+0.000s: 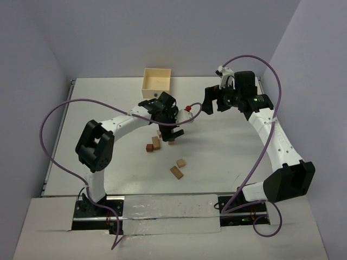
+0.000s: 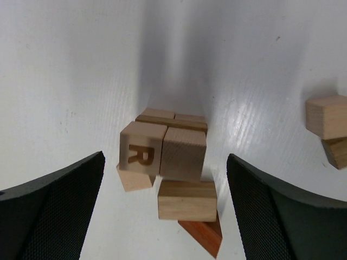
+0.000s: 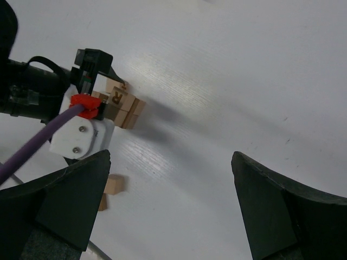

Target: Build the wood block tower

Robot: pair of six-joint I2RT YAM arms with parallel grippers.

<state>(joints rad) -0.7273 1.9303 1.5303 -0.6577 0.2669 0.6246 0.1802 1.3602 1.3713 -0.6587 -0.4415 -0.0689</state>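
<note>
REMOTE OPS: the bench (image 1: 217,162) as I see it, near edge to far.

Closest to the arm bases, two loose wood blocks (image 1: 176,172) lie just beside each other at approx 5 o'clock of mid-bench, well apart from either claw.

Next out, a reddish block (image 1: 149,147) and a tan brick (image 1: 156,142) sit side by side at 8 o'clock of the main cluster (image 2: 183,154).

In the left wrist view the cluster shows a cube w/ a burnt-in "R" (image 2: 140,151) touching a plain cube, w/ flat pieces just behind them. It looks at least two layers deep, but it's no narrow column, and I can't tell the exact block count.

The left claw (image 1: 171,132) hangs over the cluster w/ fingers (image 2: 54,211) spread wide. Bare bench shows between each finger and the blocks, so it grips nothing.

The right claw (image 3: 171,160) sits at approx 2 o'clock of the cluster, up off the bench and well apart from it. It is also wide and empty.

Farthest out, a pale wooden box (image 1: 149,91) w/ a blue dot on its near wall stands at 12 o'clock, by the far edge.
</note>
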